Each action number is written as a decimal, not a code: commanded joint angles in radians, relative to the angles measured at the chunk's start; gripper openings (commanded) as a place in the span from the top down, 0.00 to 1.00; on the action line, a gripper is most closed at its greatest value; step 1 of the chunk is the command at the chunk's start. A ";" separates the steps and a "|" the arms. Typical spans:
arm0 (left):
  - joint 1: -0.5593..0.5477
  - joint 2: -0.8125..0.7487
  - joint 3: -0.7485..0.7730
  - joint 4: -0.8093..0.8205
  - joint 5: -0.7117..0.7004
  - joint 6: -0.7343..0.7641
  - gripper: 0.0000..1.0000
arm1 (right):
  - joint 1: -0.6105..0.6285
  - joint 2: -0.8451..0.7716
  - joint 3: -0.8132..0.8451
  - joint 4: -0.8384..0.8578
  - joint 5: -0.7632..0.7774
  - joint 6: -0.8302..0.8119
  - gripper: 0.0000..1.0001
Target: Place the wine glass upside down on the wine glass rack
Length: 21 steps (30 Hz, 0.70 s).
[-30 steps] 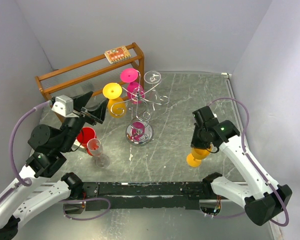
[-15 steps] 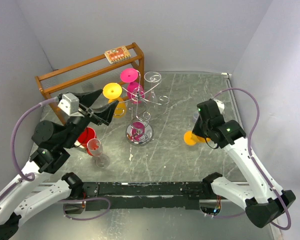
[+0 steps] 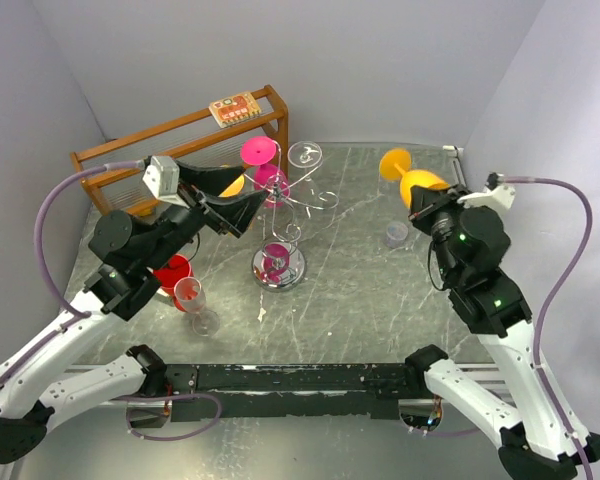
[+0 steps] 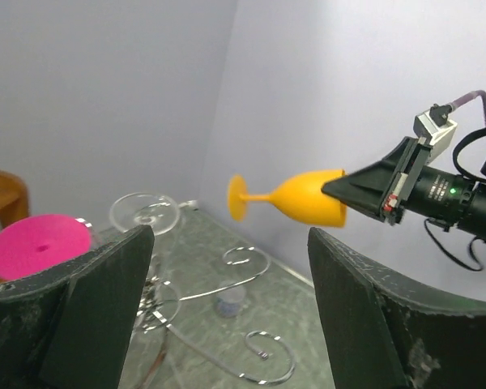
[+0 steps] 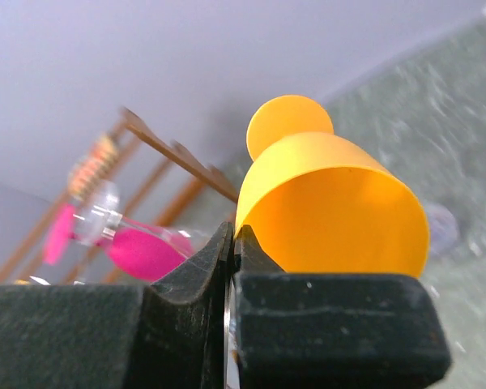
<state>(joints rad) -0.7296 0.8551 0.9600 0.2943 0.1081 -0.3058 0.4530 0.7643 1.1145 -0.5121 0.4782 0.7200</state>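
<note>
- The right claw (image 3: 432, 203) is clamped on the rim of the orange wine glass (image 3: 408, 174). It holds the glass in the air to the right of the wine glass rack (image 3: 298, 268), well apart from it.
- Only the left wrist view shows the wine glass (image 4: 296, 198) lying level, with its foot turned toward the rack's scroll arms (image 4: 253, 261).
- Only the right wrist view looks into the bowl (image 5: 332, 207), where the two fingers (image 5: 186, 284) pinch the wall.
- The left claw (image 3: 238, 196) is spread wide and holds nothing. It hangs just left of the rack, beside the hung pink glass (image 3: 259, 151) and clear glass (image 3: 305, 154).
- A small clear cup (image 3: 396, 234) stands on the worktop (image 3: 360, 300), right of the rack.
- Half a second ago the wine glass hung low, near the worktop. Now it is higher and further back, and the left claw has come nearer the rack.
</note>
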 commanded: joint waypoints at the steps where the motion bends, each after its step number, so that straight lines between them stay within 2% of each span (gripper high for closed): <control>1: -0.003 0.045 0.057 0.142 0.101 -0.167 0.13 | 0.001 -0.046 -0.045 0.421 -0.060 -0.078 1.00; 9: -0.003 0.135 0.111 0.266 0.078 -0.409 0.14 | 0.001 -0.043 -0.108 0.815 -0.327 -0.065 1.00; 14: -0.003 0.171 0.147 0.265 -0.052 -0.631 0.15 | 0.000 0.002 -0.108 0.944 -0.462 -0.023 1.00; 16: -0.002 0.184 0.140 0.313 -0.070 -0.673 0.15 | 0.001 0.018 -0.108 1.005 -0.504 0.003 1.00; 21: -0.003 0.236 0.168 0.310 -0.089 -0.751 0.15 | 0.001 0.070 -0.107 1.084 -0.616 0.054 1.00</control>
<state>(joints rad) -0.7296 1.0531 1.0840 0.5507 0.0624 -0.9398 0.4530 0.8082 1.0092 0.4305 -0.0059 0.7246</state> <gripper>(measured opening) 0.849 0.010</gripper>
